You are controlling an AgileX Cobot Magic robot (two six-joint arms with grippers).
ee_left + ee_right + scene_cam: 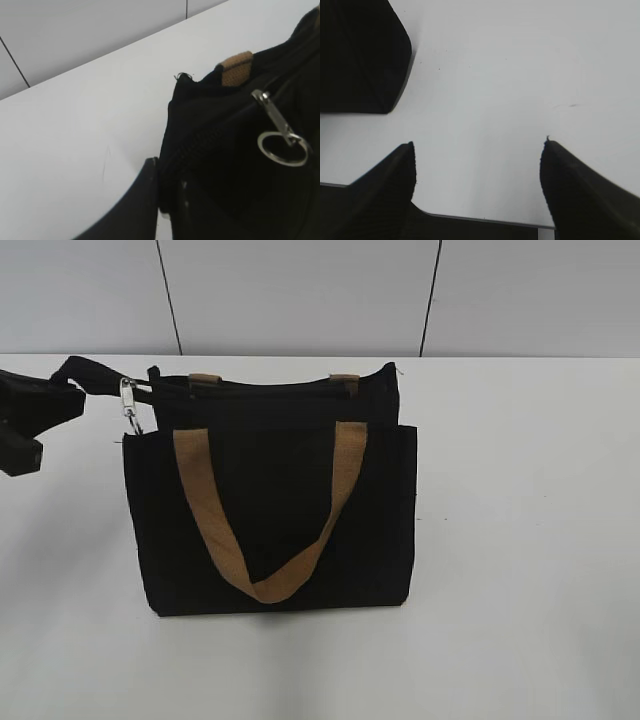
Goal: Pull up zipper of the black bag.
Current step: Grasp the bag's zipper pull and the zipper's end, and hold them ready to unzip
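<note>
The black bag stands upright mid-table, with a tan handle hanging down its front. The zipper pull, a silver clip with a ring, hangs at the bag's top left corner. In the left wrist view it lies on the black fabric, right of the jaws. My left gripper reaches in from the left and is shut on the black fabric sticking out from the bag's top left corner, not on the pull. My right gripper is open and empty over bare table, and is out of the exterior view.
The white table runs to a grey panelled wall at the back. A rounded black corner, probably the bag's, shows at the upper left of the right wrist view. Two tan strap tabs sit on the bag's top edge.
</note>
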